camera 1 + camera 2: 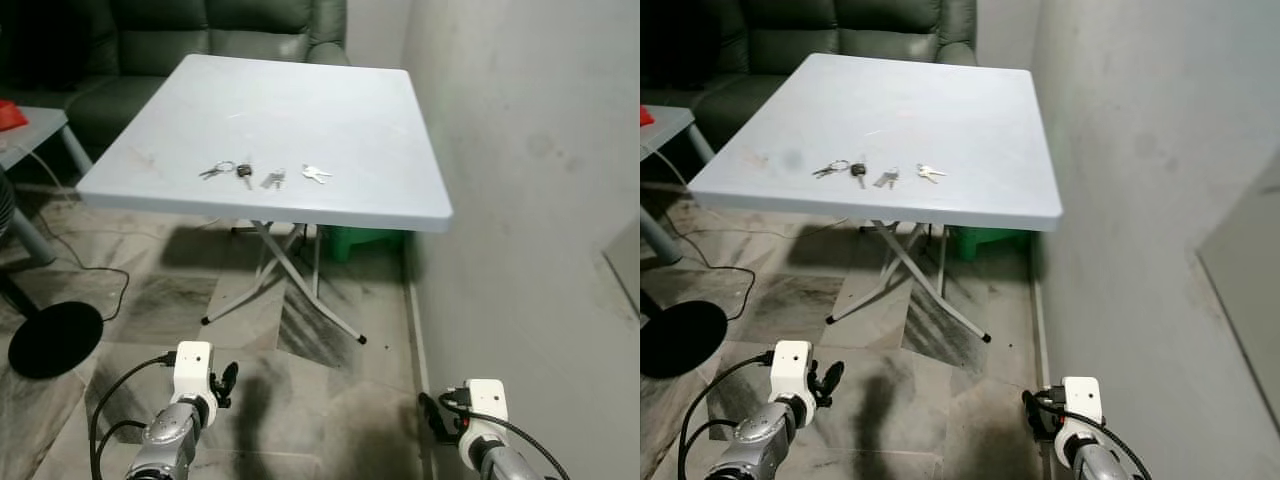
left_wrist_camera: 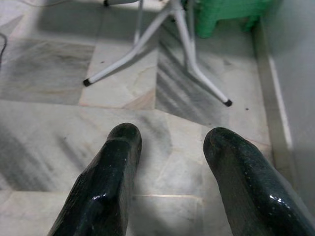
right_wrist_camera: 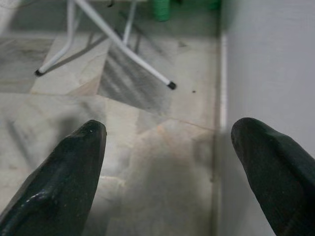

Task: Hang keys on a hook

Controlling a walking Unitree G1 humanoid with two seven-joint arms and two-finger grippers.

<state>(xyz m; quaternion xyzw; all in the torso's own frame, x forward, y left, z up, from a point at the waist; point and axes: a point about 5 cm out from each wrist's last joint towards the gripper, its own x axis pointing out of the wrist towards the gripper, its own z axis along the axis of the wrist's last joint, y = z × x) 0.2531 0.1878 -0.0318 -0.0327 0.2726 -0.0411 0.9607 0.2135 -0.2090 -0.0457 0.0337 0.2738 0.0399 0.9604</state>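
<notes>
4 key sets [image 1: 262, 175], 1 table [image 1: 380, 120]

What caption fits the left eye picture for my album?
Keys wait on the grey folding table while the left hand and right hand hang low, open.

You can count the four key sets near the table's [image 1: 400, 200] front edge; they are small, but they stand apart. The sofa [image 1: 230, 30] behind the table's far edge is cut off by the picture's top and partly hidden by the tabletop. The green stool [image 1: 370, 242] shows only in part beneath the front right corner. Both arms are cut off at the lower edge, and each wrist view crops its black fingers [image 2: 103, 191].
</notes>
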